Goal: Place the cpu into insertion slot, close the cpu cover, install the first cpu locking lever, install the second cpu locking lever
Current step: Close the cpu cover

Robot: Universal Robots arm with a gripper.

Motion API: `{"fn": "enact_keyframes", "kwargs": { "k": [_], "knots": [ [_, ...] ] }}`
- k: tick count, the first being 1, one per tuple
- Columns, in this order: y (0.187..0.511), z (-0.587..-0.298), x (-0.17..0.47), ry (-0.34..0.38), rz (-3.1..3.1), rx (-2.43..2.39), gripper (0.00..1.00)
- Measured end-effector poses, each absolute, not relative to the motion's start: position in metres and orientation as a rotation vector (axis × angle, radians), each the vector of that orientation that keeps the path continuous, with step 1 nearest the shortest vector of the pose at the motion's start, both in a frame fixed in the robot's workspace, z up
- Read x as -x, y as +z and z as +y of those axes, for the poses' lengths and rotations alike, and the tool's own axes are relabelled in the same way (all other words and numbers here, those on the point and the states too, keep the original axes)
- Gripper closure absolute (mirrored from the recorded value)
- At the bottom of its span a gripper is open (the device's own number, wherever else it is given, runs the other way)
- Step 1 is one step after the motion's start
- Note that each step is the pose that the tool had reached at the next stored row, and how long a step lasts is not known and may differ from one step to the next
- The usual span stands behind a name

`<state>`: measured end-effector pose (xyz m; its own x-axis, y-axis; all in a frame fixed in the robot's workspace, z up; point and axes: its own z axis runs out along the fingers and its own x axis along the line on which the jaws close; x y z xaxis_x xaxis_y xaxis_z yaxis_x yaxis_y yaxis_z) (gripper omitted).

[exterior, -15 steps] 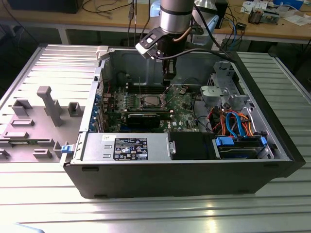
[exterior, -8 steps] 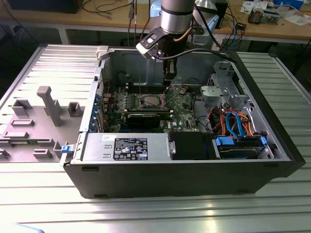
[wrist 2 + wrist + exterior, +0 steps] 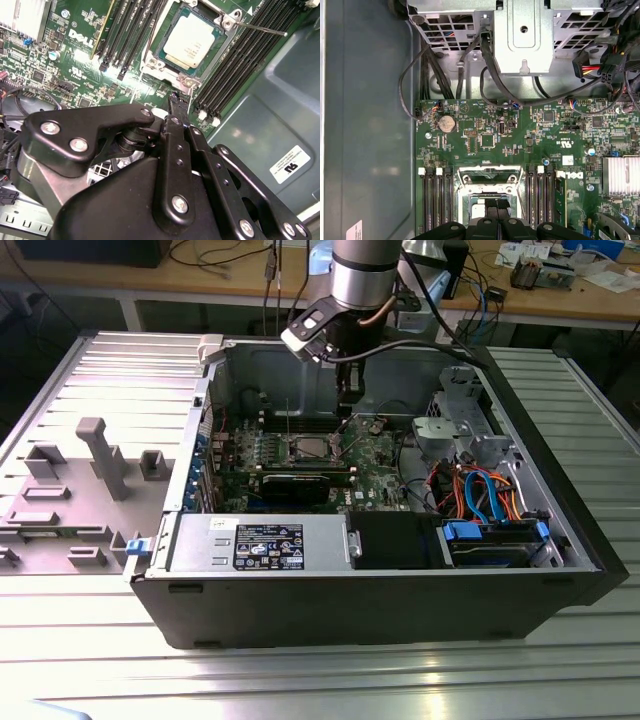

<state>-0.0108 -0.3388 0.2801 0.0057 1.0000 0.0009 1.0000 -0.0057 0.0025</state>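
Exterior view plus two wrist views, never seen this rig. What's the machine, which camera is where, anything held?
The machine is one robot arm reaching down into an open computer case on a ribbed metal table. The exterior view looks on from off the arm; both wrist views ride on it, looking at the green motherboard. The gripper hangs beside the insertion slot, shut, nothing visibly held. In the second wrist view the cpu sits in that slot with the cpu cover framing it; a thin lever sticks out sideways.
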Motion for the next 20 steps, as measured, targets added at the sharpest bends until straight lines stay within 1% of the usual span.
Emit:
{"fn": "enact_keyframes", "kwargs": {
  "k": [20],
  "knots": [
    [0.2772,-0.3388,0.0073,0.004,2.243,-2.198,0.89]
  ]
}}
